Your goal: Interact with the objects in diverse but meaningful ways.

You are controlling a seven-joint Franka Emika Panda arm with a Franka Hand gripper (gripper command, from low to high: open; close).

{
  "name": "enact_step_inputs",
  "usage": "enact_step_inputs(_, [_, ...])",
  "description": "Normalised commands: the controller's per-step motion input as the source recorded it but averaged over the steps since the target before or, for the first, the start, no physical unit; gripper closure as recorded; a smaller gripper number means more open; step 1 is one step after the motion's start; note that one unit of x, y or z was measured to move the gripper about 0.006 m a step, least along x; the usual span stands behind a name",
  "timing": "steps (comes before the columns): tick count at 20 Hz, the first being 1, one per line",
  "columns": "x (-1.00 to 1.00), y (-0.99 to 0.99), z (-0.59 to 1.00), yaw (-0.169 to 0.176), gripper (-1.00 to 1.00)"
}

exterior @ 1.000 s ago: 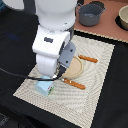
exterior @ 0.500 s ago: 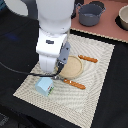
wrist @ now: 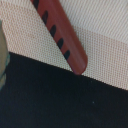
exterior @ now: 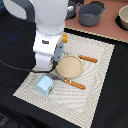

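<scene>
In the wrist view a reddish-brown sausage stick (wrist: 60, 32) with dark score marks lies on the woven beige mat (wrist: 107, 50), its rounded end reaching over the mat's edge above the black surface. No fingers show there. In the exterior view my gripper (exterior: 51, 71) hangs low over the mat's left part, its fingers showing below the white hand. A pale blue carton-shaped block (exterior: 45, 85) lies on the mat just in front of it. A bit of the yellow-orange bread loaf (exterior: 65, 37) shows behind the arm. The sausage is hidden by the arm in this view.
A round wooden plate (exterior: 69, 66) sits mid-mat with wooden-handled cutlery behind (exterior: 88, 59) and in front (exterior: 75, 84) of it. A grey pot (exterior: 91, 14) and a tan bowl (exterior: 123, 17) stand on the brown surface beyond. Black table (exterior: 15, 45) surrounds the mat.
The arm has shifted slightly down toward the mat's left part. The blue carton, plate and cutlery have stayed where they were.
</scene>
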Motion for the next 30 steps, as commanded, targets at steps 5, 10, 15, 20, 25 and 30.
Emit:
enact_step_inputs(5, [-0.37, 0.03, -0.3, 0.077, -1.0])
enact_step_inputs(10, [-0.52, 0.0, -0.38, 0.074, -1.0])
enact_step_inputs(15, [-0.7, 0.0, -0.31, 0.051, -1.0])
enact_step_inputs(20, [-0.33, 0.12, -0.18, 0.042, -1.0])
enact_step_inputs(25, [-0.21, 0.15, -0.19, 0.035, 1.0])
enact_step_inputs(30, [-0.23, 0.16, -0.23, 0.036, 1.0])
